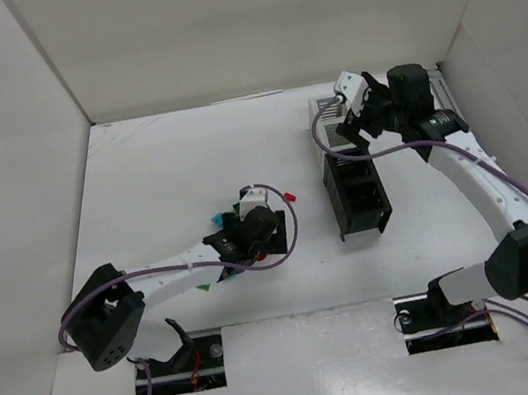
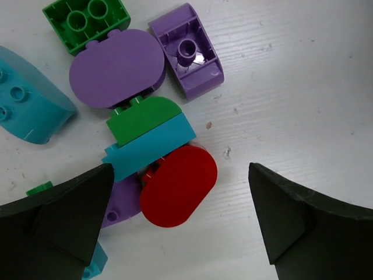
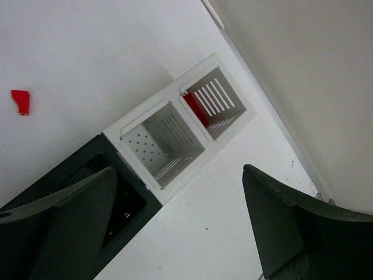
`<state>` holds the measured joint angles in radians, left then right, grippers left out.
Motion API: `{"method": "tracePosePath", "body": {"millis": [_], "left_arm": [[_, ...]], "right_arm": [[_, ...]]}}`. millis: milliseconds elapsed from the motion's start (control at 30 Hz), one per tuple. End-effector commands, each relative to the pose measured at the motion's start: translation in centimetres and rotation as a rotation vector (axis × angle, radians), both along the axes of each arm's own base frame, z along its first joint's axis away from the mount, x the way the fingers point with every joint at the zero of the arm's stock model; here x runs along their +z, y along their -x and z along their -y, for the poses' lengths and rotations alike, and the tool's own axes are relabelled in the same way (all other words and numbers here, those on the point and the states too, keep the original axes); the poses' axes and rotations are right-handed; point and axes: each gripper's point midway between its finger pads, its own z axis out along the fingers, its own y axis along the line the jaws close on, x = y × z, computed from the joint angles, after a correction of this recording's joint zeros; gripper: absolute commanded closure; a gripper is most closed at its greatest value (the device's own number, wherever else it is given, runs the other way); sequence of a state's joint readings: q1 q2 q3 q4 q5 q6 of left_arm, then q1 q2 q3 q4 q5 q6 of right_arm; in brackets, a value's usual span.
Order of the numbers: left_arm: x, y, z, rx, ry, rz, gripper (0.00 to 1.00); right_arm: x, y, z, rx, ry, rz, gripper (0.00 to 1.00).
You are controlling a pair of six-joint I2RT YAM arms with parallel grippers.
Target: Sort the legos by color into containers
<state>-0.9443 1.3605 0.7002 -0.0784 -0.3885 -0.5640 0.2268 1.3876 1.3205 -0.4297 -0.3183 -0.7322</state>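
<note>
Fingers (image 2: 58,216) of left gripper (image 2: 180,169) spread wide over legos (image 2: 116,67); right gripper (image 3: 179,198) gapes above white bins (image 3: 175,96), one holding red brick (image 3: 195,108).

Left claw (image 2: 180,210) spread wide, right claw (image 3: 178,216) spread, arm extended

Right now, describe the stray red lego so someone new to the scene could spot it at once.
On the white table, look between the row of bins on the right and the lego pile under the left gripper. The small red lego lies alone on bare table just right of that pile. Unlike the pile's bricks, it touches nothing.
</note>
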Motion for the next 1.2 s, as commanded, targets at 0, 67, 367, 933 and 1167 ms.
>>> {"method": "tracePosePath", "body": {"millis": [0,67,367,933,1167], "left_arm": [[0.2,-1.0,0.2,-0.021,-0.057,0.020,0.00],[-0.8,-1.0,0.0,-0.010,-0.088,-0.001,0.02],[-2.3,0.4,0.7,-0.008,-0.109,-0.059,0.16],[1.1,1.9,-0.5,0.059,0.012,-0.024,0.12],[0.7,4.6,2.1,-0.047,0.042,-0.050,0.14]], "right_arm": [[0.6,0.9,-0.6,0.048,-0.056,0.039,0.07],[0.8,1.9,0.0,0.039,-0.057,0.045,0.07],[1.7,3.1,2.2,-0.034,-0.066,0.074,0.06],[1.6,3.6,1.8,-0.006,-0.081,0.082,0.06],[0.8,3.5,1.9,-0.014,-0.074,0.065,0.06]]}}
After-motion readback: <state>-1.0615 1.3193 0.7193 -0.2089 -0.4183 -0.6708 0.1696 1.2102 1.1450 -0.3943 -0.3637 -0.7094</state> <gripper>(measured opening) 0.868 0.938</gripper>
